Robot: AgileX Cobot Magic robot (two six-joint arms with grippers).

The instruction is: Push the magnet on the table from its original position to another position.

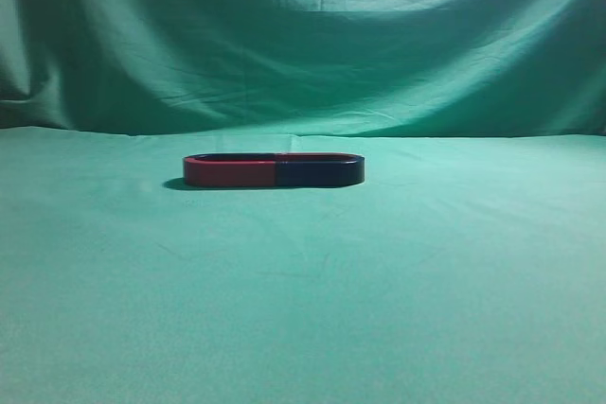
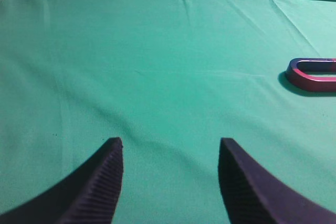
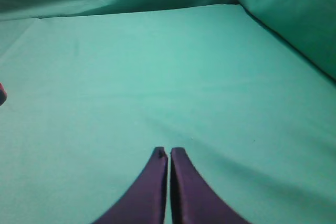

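Observation:
The magnet (image 1: pixel 320 172) is a dark navy U shape lying flat on the table (image 1: pixel 303 309), near the middle of the exterior view. Its open end meets a similar red-sided U magnet (image 1: pixel 230 171) on its left, so the two form one oval. My left gripper (image 2: pixel 170 148) is open and empty, low over the cloth, with the red-sided magnet (image 2: pixel 312 75) far off to its right. My right gripper (image 3: pixel 168 152) is shut on nothing. A small dark sliver (image 3: pixel 2 94) shows at that view's left edge. Neither gripper shows in the exterior view.
A draped green backdrop cloth (image 1: pixel 303 35) hangs behind the table and also rises along the right of the right wrist view (image 3: pixel 294 19). Green cloth lies all round the magnets.

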